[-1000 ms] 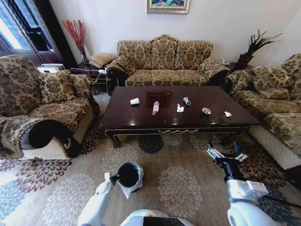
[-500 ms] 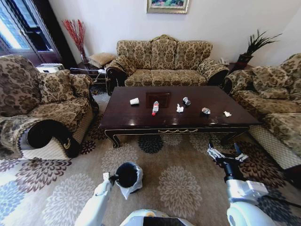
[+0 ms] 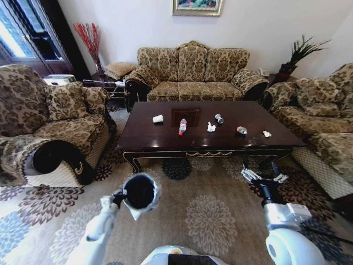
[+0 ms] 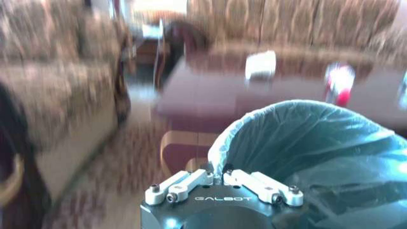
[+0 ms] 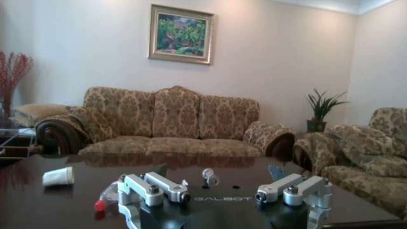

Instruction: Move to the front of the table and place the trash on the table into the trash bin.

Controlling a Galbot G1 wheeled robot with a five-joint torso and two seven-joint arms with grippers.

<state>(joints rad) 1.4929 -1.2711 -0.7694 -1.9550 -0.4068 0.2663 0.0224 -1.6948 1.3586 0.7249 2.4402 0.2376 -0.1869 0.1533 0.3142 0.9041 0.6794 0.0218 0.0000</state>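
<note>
Nearest the camera, at the lower left of the head view, the left gripper [image 3: 115,199] carries the trash bin [image 3: 139,191] clear of the carpet; in the left wrist view its fingers [image 4: 184,183] are closed tight on the bag-lined rim of the bin [image 4: 299,143], whose mouth tips back toward the robot. At the lower right of the head view the right gripper [image 3: 263,177] hangs empty with its jaws spread wide, and in the right wrist view both of its fingers [image 5: 156,187] stand well apart with nothing between them. Beyond both grippers, across a strip of patterned carpet, the table [image 3: 165,144] fills the middle of the frame with its long axis running left to right. All the trash lies on it in a loose row along that axis: a white paper cup [image 3: 158,118] toward the left, a clear bottle with a red label [image 3: 182,126] just right of it, lying with its length pointing toward the robot, then a crumpled tissue [image 3: 210,127], a small silver can [image 3: 219,118], a colourful wrapper [image 3: 241,130] and another tissue [image 3: 267,133] farthest right. Judging by this, the wrapper and the right-hand tissue sit closest to the free right gripper, while the cup and bottle lie more in front of the bin-holding arm; every piece is still well out of reach, so the robot probably has to close on the table front first.
</note>
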